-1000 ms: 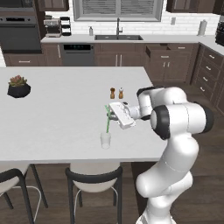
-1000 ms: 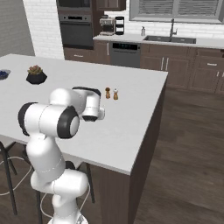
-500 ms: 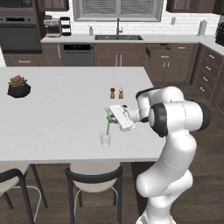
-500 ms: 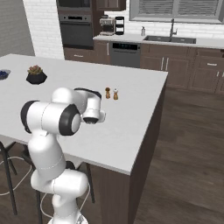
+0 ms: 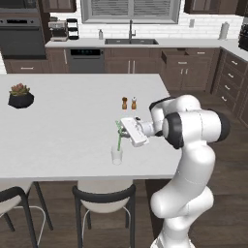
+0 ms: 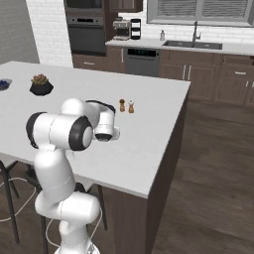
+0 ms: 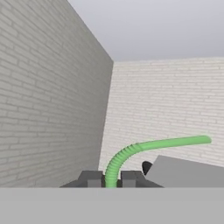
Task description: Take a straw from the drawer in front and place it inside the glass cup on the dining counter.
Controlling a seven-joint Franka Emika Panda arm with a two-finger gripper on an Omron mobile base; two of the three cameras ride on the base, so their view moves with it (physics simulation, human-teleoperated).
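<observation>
1. A thin green bendy plastic straw is clenched between the fingers of the end effector, as seen in the hand view.
2. The straw's lower end is placed in the small clear glass tumbler.
3. The tumbler stands near the front edge of the white-topped surface.
4. Two small brown and white shakers are set further back.

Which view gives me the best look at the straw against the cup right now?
The left base view: the green straw hangs from the tool with its lower end at the cup. The hand view shows the straw pinched between the fingertips, no cup. In the right base view the arm blocks that spot.
</observation>
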